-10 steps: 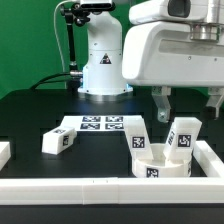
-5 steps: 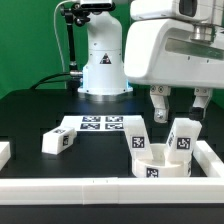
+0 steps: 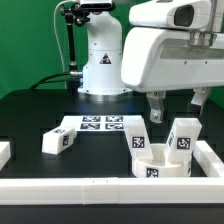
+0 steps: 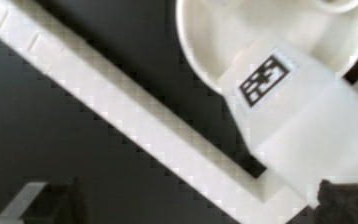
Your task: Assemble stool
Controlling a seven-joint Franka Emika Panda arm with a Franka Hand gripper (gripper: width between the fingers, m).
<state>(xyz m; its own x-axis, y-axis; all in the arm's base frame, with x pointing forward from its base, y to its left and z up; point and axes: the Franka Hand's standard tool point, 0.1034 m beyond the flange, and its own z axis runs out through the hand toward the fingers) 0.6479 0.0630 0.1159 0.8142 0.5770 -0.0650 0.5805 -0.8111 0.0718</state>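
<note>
1 leg (image 3: pixel 57 141) lies beside the marker board (image 3: pixel 100 124), rail (image 3: pixel 90 188) fronting seat (image 3: pixel 166 162)

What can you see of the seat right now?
The seat is a thick, round white disc that looks like plastic. It lies flat on the black table, in the corner formed by the white rails at the exterior view's right. A black-and-white tag shows on its side wall. A leg stands on it or right behind it. A second leg sits at its other edge, contact unclear. The open pincer hangs above the seat without touching it.
</note>
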